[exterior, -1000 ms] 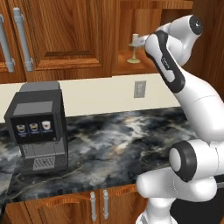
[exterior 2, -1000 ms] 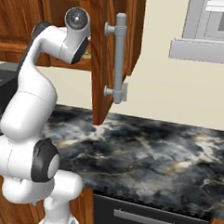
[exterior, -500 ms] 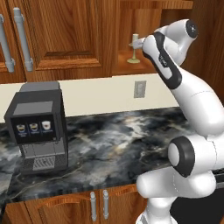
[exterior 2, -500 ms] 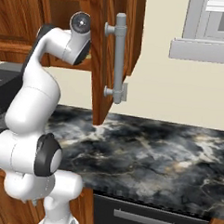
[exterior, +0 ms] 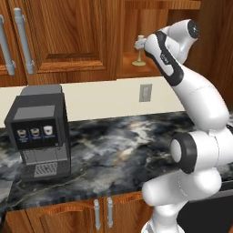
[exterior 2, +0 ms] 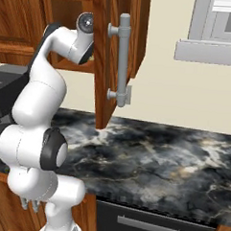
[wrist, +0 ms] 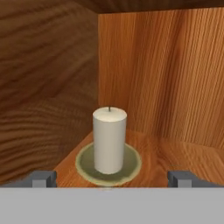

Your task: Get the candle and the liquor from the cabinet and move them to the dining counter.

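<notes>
The claw (wrist: pixel 112 178) (spread wide, holding nothing) faces the candle (wrist: pixel 109 141), which stands upright on the cabinet (wrist: pixel 183 157) floor, near a corner.

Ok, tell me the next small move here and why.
Probably ease the hand straight forward, then close. The candle stands upright on the cabinet shelf, centred between the open fingers, whose tips haven't yet reached either side of it.
</notes>
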Motion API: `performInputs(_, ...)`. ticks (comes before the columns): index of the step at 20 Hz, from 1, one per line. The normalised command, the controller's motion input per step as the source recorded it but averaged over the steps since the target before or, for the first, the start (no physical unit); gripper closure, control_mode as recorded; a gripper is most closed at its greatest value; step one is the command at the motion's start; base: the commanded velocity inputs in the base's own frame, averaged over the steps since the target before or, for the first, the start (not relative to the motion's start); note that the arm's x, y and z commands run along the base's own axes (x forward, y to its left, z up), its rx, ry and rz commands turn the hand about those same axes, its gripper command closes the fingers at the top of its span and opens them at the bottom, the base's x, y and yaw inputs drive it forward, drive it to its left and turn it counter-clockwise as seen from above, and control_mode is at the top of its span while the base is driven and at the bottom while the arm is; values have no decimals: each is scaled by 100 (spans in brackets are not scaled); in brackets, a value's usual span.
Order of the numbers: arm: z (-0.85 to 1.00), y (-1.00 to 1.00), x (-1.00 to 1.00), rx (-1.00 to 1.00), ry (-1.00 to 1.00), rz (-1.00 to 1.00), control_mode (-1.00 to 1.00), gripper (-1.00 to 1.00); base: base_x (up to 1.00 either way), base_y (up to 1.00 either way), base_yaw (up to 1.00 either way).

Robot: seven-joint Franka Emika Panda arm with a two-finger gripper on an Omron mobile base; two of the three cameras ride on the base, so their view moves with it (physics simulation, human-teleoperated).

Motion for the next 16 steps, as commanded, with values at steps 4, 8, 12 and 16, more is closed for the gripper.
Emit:
performInputs(4,0,0,25,0,0,1,-100,-100,0,0,0)
performInputs(8,0,0,23,0,0,1,-100,-100,0,0,0)
performInputs(12,0,0,19,0,0,1,-100,-100,0,0,0)
performInputs(16,0,3,15,0,0,1,-100,-100,0,0,0)
